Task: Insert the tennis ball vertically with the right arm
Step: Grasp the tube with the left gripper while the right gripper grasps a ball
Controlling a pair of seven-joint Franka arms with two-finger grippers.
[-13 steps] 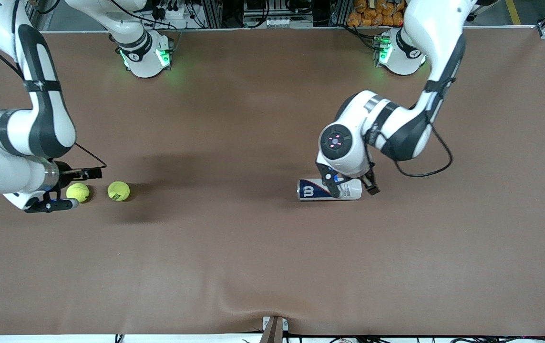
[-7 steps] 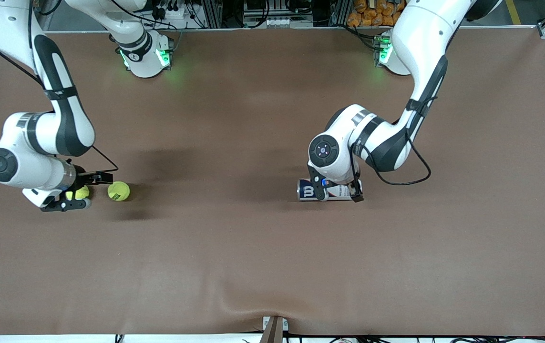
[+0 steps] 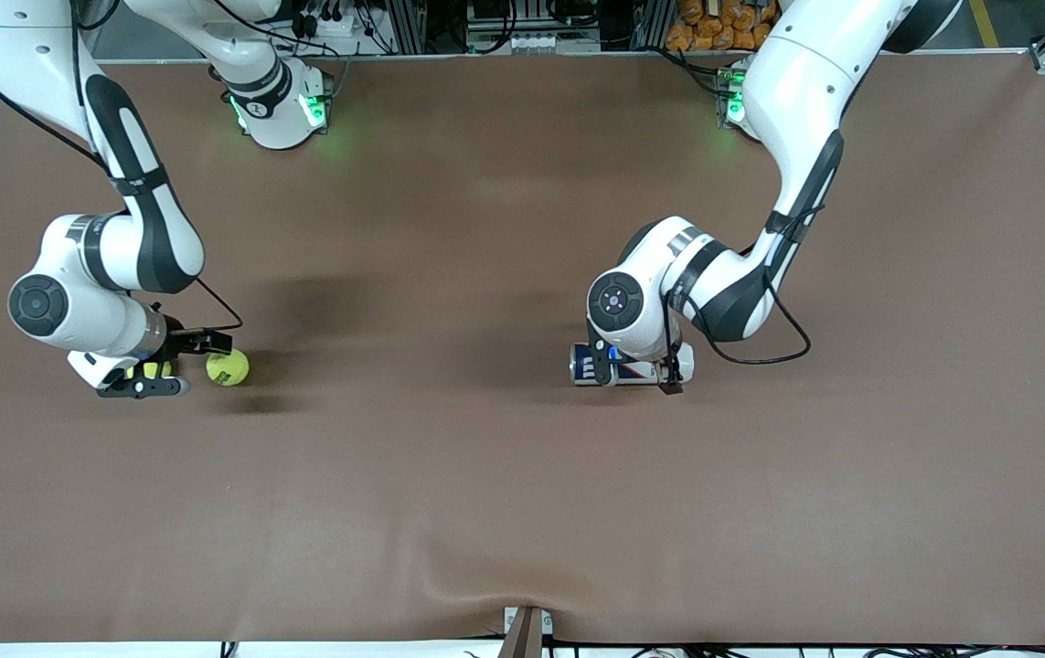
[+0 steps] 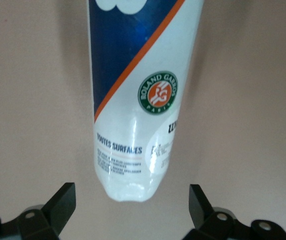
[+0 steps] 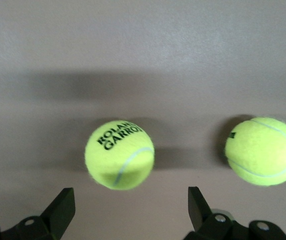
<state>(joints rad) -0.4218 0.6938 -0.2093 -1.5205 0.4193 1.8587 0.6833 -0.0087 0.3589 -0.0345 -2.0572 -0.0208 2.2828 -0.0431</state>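
Two yellow tennis balls lie at the right arm's end of the table. One tennis ball (image 3: 228,366) shows whole; the other tennis ball (image 3: 153,370) is mostly hidden under the right hand. My right gripper (image 3: 176,364) hovers low over them, open and empty. In the right wrist view the printed ball (image 5: 119,154) lies just ahead of the gap of the right gripper (image 5: 130,210), and the second ball (image 5: 263,151) sits off to one side. A blue-and-white ball can (image 3: 632,364) lies on its side. My left gripper (image 3: 636,373) is open over it; the can's white end (image 4: 128,185) lies before the left gripper (image 4: 130,210).
The brown table (image 3: 485,512) stretches wide between the balls and the can. Both arm bases (image 3: 280,110) stand along the table edge farthest from the front camera. A small bracket (image 3: 527,631) sits at the nearest edge.
The right hand has slid toward the left arm's end, now covering one ball. The left hand has shifted toward the right arm's end along the can. Both grippers stayed open.
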